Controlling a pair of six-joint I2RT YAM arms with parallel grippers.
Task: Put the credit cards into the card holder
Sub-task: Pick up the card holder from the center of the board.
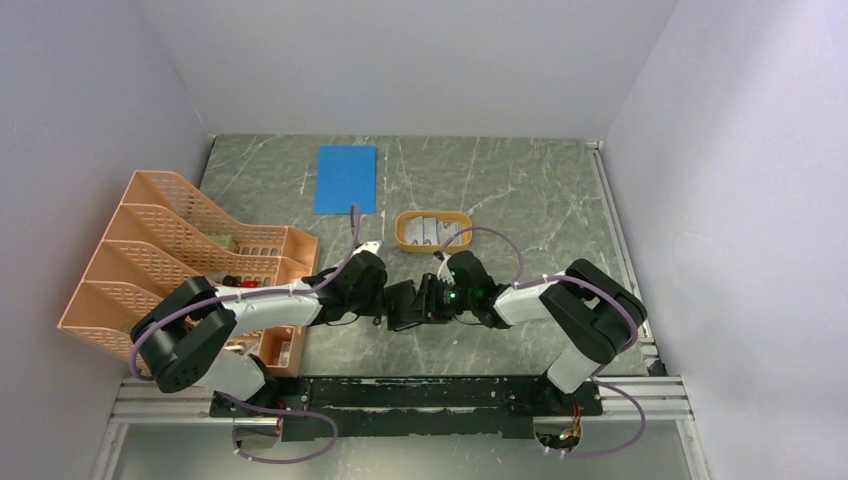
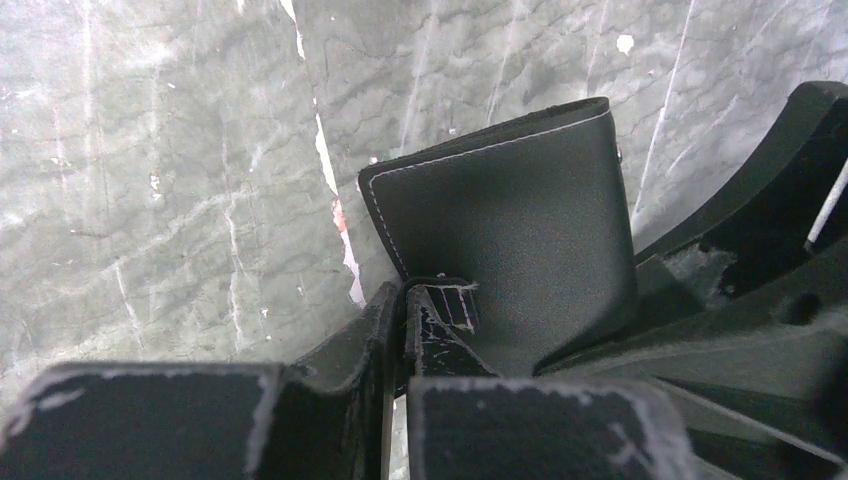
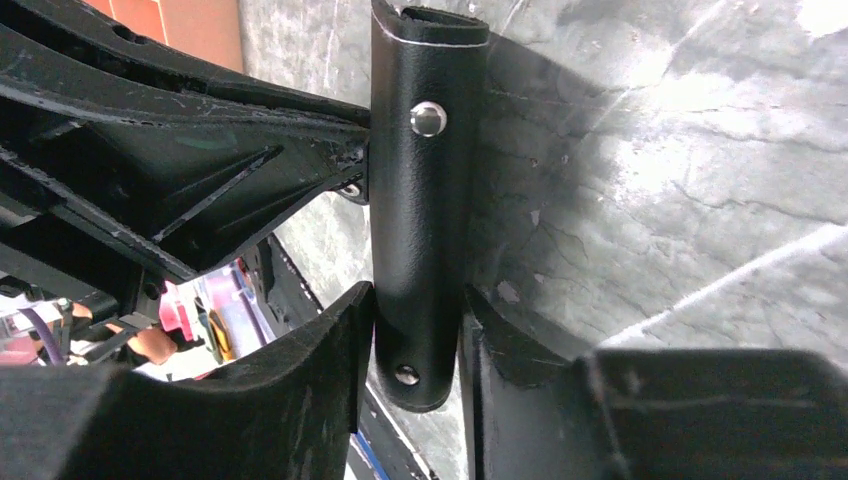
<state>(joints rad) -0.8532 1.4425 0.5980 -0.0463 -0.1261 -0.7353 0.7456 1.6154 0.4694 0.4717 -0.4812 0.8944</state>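
Black card holder (image 2: 510, 210) clamped in left hand (image 2: 405, 295), right hand (image 3: 415, 310) closing on it too

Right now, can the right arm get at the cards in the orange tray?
Probably not yet. The tray with the cards lies close beyond the right arm, nothing between them, but its jaws are closing round the wallet, which the left arm already pinches. It would have to back off first.
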